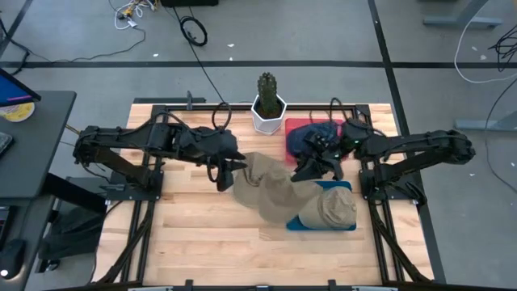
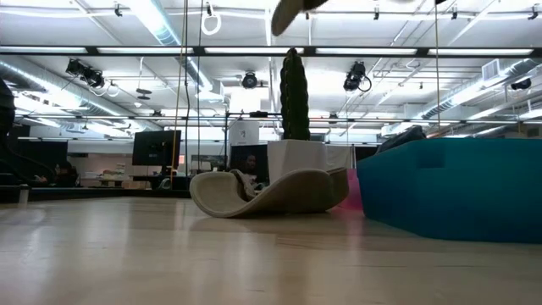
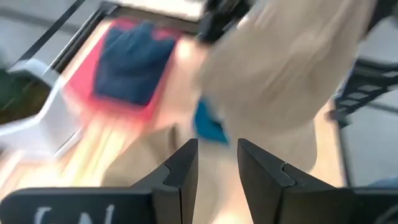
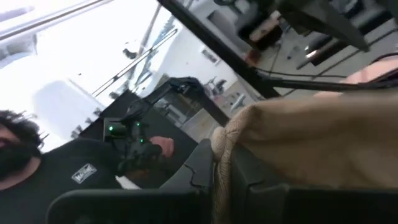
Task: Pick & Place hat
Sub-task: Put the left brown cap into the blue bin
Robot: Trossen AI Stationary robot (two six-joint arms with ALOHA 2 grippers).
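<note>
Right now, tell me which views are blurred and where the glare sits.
Left wrist view: motion-smeared, the tan hat and navy hat are soft. Right wrist view: washed out by bright light towards the ceiling. Low view: ceiling strip lights glare. High view: sharp, evenly lit.

Tan hat, navy hat on red tray, teal tray, white pot, green cactus

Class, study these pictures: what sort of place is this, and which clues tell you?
Probably a robotics lab or workshop: ceiling light strips over an open hall, monitors on desks, loose cables on the floor around the wooden table.
</note>
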